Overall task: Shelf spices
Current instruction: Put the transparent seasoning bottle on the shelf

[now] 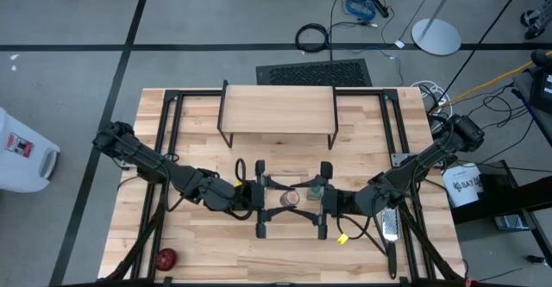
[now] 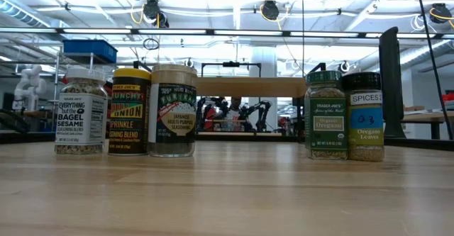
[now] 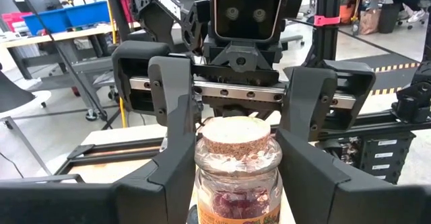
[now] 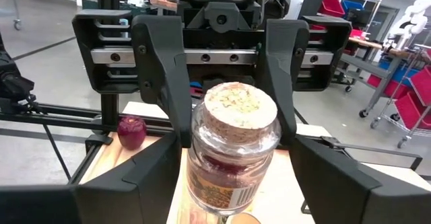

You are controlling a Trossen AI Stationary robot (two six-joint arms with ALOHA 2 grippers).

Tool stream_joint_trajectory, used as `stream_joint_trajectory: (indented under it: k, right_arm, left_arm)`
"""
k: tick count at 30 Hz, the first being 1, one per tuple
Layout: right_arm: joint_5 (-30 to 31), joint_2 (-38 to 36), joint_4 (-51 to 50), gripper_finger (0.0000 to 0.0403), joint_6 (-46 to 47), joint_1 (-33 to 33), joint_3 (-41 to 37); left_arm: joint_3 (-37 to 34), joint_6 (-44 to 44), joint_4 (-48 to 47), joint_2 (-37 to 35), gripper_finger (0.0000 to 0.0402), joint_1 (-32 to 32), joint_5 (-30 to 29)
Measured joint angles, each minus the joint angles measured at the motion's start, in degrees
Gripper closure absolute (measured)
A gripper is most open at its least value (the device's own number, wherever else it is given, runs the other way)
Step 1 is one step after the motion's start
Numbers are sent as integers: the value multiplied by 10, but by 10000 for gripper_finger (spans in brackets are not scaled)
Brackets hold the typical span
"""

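Around the middle of the surface (image 2: pixel 227 193), the low view shows all five spices standing in a row, from 9 o'clock across to 3 o'clock: the white-capped jar (image 2: pixel 80 112), the yellow jar (image 2: pixel 130 112), the tan jar (image 2: pixel 174 110), then, after a gap, the green-lidded jar (image 2: pixel 325 115) and the dark-lidded jar (image 2: pixel 362 115). The shelf (image 1: pixel 278 110) stands at 12 o'clock with nothing on its plank, so by my reading none of the shelving is done and all five jars are left to place. Both arms reach inward and meet at the centre, nose to nose around a cork-stoppered jar (image 3: pixel 237 163) that is not one of the five. The left gripper (image 1: pixel 278 198) comes in level from 9 o'clock, its jaws clamped on that jar's glass sides. The right gripper (image 1: pixel 306 199) comes in from 3 o'clock, its jaws apart and flanking the same jar.
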Motion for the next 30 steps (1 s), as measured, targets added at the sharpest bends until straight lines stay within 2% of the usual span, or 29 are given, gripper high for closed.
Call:
stream_joint_trajectory:
  k: [10, 23, 30]
  right_arm:
    - [3, -6, -6, 66, -5, 2, 0]
    - [-13, -74, -87, 62, 30, 51, 1]
    - [-13, -97, -102, 62, 30, 81, 1]
  left_arm:
    - [0, 5, 0, 0, 210, 1, 0]
    - [-1, 6, -7, -1, 210, 30, -4]
    - [-1, 2, -90, -47, 210, 62, -27]
